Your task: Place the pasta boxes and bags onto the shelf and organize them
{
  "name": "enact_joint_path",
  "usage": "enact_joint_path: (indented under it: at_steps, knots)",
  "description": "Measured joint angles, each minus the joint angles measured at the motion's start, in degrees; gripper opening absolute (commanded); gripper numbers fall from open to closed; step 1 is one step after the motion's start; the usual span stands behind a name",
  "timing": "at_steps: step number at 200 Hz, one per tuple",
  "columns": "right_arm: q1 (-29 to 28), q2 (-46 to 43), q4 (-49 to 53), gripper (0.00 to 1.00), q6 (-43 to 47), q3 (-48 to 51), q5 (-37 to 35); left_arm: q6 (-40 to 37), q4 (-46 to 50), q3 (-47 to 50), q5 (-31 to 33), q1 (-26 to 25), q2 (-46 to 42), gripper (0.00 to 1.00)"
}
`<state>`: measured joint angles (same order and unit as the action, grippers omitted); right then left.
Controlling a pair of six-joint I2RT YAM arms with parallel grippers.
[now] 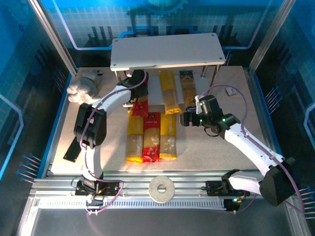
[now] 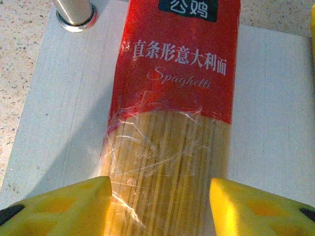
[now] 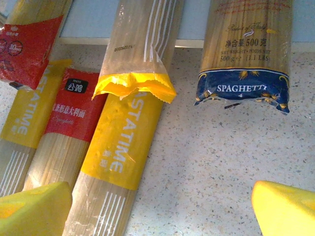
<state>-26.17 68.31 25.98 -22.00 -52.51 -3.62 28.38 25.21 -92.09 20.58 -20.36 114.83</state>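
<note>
Left end effector [image 2: 160, 186] opening at red pack [image 2: 172, 98]. The pack lies flat on the shelf's [image 1: 165, 49] lower board [image 2: 64, 123], 11 o'clock from worktop [image 1: 216, 147] centre. Right end effector [image 3: 162, 192] wide, nothing between the fingers, over bare worktop at 3 o'clock. Yellow pack [image 1: 168, 93] and blue-ended pack [image 1: 187, 86] at 12 o'clock, far ends on the board. Row of three packs [image 1: 151, 140], yellow-red-yellow, at 6 o'clock.

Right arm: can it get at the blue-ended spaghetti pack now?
Probably yes. The right tool is open, and only bare tabletop lies between it and the blue-ended pack; the shelf overhangs the pack's far part.
</note>
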Motion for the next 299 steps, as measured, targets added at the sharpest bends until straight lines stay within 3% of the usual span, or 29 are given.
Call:
enact_joint_path:
  at_steps: [23, 53, 112, 164, 197, 248, 299]
  knots:
    - [0.07, -0.11, 0.09, 0.95, 0.0, 0.0, -0.02, 0.04, -2.19, 1.31, -0.04, 0.0, -0.44, 0.68]
    - [0.11, -0.17, 0.15, 0.95, 0.0, 0.0, -0.02, -0.13, -5.64, 8.28, -0.35, -0.74, -4.94, 0.69]
    - [0.2, -0.17, 0.04, 0.95, 0.0, 0.02, 0.09, 0.0, -7.8, 24.17, 1.46, -10.36, -19.65, 0.7]
    - [0.37, -0.85, -0.02, 0.95, 0.0, 0.04, 0.26, 5.01, 0.76, 33.81, 7.19, -19.04, -35.93, 0.74]
    - [0.37, -1.46, -0.61, 0.95, -0.07, 0.09, 1.11, 11.47, 8.07, 39.67, 9.22, -21.86, -43.95, 0.79]
    - [0.37, -2.47, -0.7, 0.95, -0.26, 0.44, 1.75, 19.19, 10.64, 49.16, 8.04, -22.1, -44.57, 0.92]
    - [0.37, -4.48, -0.7, 0.95, -0.24, 0.46, 1.7, 21.07, 5.31, 51.12, 4.9, -21.29, -39.12, 0.98]
